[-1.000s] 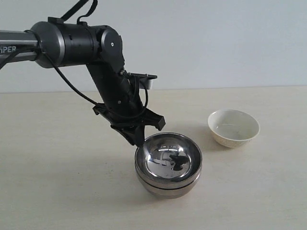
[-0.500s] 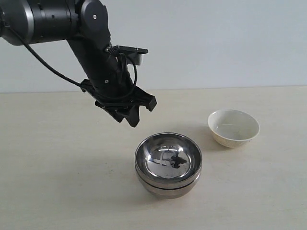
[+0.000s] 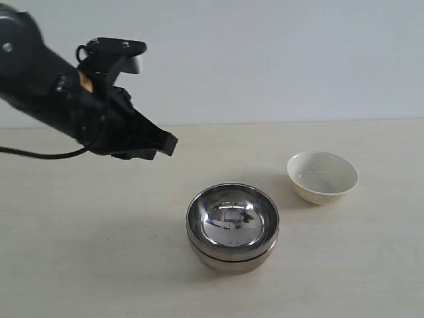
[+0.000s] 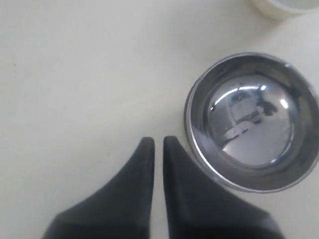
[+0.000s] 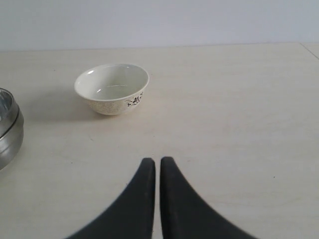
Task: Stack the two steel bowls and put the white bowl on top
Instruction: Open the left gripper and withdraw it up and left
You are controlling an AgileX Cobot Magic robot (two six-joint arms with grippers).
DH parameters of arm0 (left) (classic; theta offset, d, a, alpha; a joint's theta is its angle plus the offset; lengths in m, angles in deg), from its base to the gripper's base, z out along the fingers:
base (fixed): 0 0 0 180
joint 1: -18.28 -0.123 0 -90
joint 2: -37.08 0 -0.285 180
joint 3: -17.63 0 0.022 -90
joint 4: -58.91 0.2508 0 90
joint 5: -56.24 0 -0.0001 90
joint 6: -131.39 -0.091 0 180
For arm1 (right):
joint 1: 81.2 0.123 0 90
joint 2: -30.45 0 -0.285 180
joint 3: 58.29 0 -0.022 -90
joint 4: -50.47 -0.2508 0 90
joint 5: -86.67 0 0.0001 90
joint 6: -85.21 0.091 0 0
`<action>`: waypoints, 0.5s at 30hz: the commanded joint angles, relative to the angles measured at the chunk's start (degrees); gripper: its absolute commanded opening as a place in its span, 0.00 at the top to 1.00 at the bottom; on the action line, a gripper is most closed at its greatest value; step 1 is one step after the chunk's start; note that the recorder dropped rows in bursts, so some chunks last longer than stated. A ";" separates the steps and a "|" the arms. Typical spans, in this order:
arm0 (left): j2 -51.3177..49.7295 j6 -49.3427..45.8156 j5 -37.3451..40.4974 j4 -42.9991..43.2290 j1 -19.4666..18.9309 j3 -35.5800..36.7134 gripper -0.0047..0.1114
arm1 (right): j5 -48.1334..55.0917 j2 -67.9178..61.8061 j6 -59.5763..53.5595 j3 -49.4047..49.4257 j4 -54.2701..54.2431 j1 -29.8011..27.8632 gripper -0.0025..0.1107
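While the pale surface [image 3: 79, 265] fills most of the scene, the black left arm [image 3: 46, 99] is the biggest thing over it, hanging in the air on the left side, well clear of the bowls. The two steel bowls [image 3: 232, 228] sit nested one inside the other near the middle of the surface, shiny insides up. The white bowl [image 3: 322, 176] stands upright on its own, off to the right and a bit further back, not touching the stack. The left hand [image 4: 158, 143] has its fingers pressed together, holding nothing. The right hand [image 5: 157, 162] is pinched together too, with the white bowl out ahead of it.
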 commanded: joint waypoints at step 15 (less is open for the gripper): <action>37.78 10.10 -47.45 -17.78 -0.13 47.24 0.93 | -0.63 0.30 -0.21 -0.01 0.00 -0.11 0.98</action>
